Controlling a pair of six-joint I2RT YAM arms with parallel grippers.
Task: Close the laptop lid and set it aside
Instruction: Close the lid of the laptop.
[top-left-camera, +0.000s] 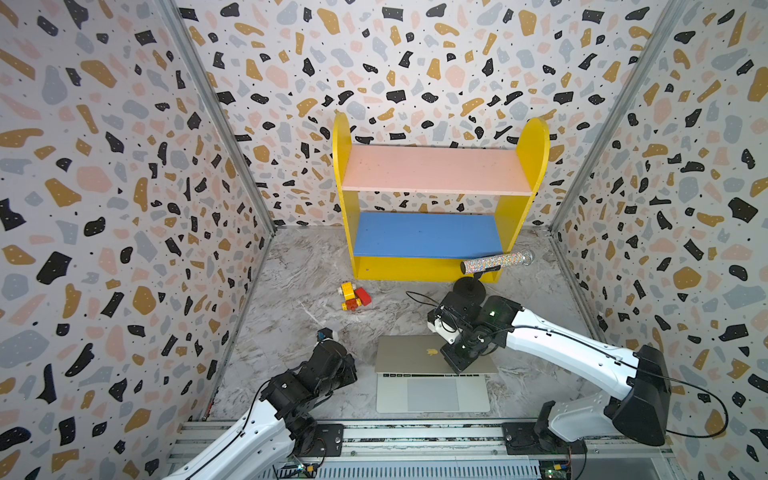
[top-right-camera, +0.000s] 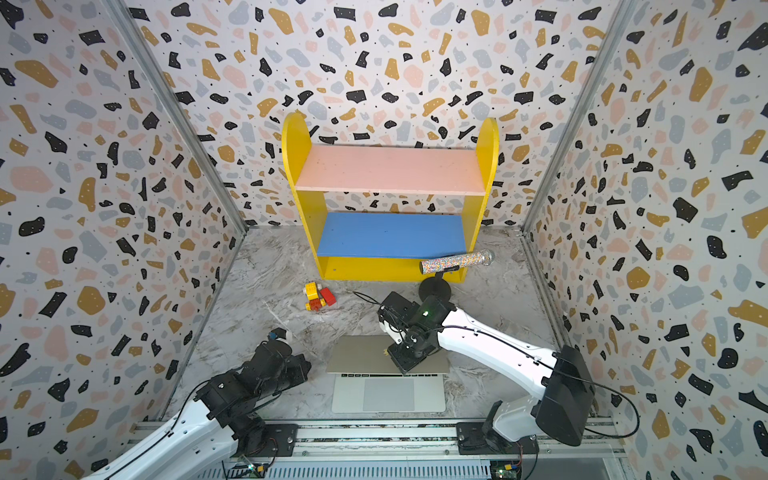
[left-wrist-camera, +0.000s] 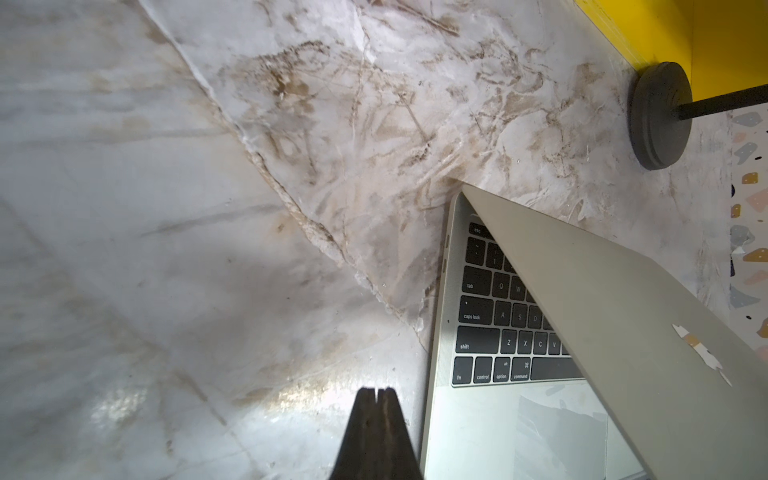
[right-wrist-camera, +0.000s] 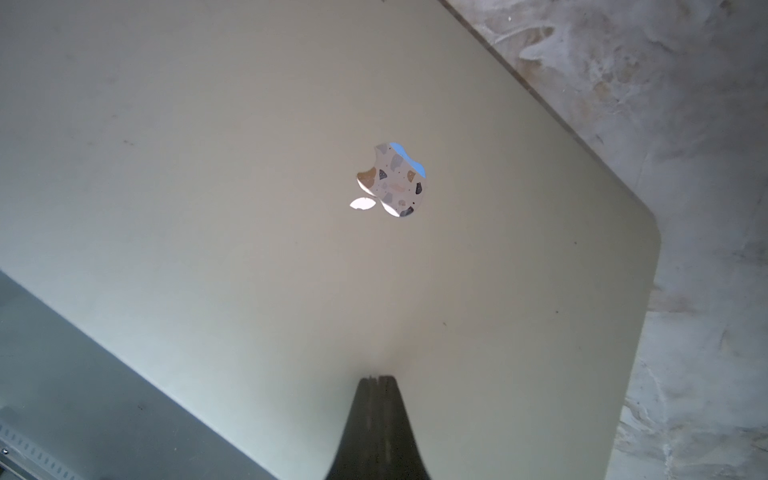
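Seen from above, a two-armed robot works at a marble-patterned table (top-left-camera: 291, 291) enclosed by terrazzo-print walls (top-left-camera: 104, 187). Along the bottom edge of both top views runs a metal rail (top-left-camera: 415, 432) that carries both arm bases.

Just beyond the rail, at lower centre, sits the laptop (top-left-camera: 390, 395), silver-grey, with its large trackpad (top-left-camera: 432, 395) in plain sight. The laptop lid (top-left-camera: 407, 353) is partway down, tilted over the keyboard so that only a thin strip of black keys shows in both top views.

The right gripper (right-wrist-camera: 377, 379) reaches in from the lower right. Its fingers are pressed together, holding nothing, and their tips rest on the lid's outer shell close to its free edge. The mirrored apple logo (right-wrist-camera: 390, 180) at the lid's centre reflects the patterned walls.

The left gripper (left-wrist-camera: 377, 390), at lower left, also has its fingers together and empty. It is over bare table just beside the laptop's left edge, apart from it.

In the left wrist view, the keyboard (left-wrist-camera: 498, 316) under the slanted lid reads esc, tab, caps lock, shift, fn, control, option and command, plus letters including Q, W, A, Z, X, C and V.

Farther back, at centre, lies a toy vehicle (top-left-camera: 354, 296) of yellow and red bricks. To its right, a black round stand (top-left-camera: 468, 286) holds a glitter-speckled tube (top-left-camera: 496, 262) roughly level.

Against the far wall stands a yellow shelf unit (top-left-camera: 536, 153) with a pink upper board and a blue lower board.
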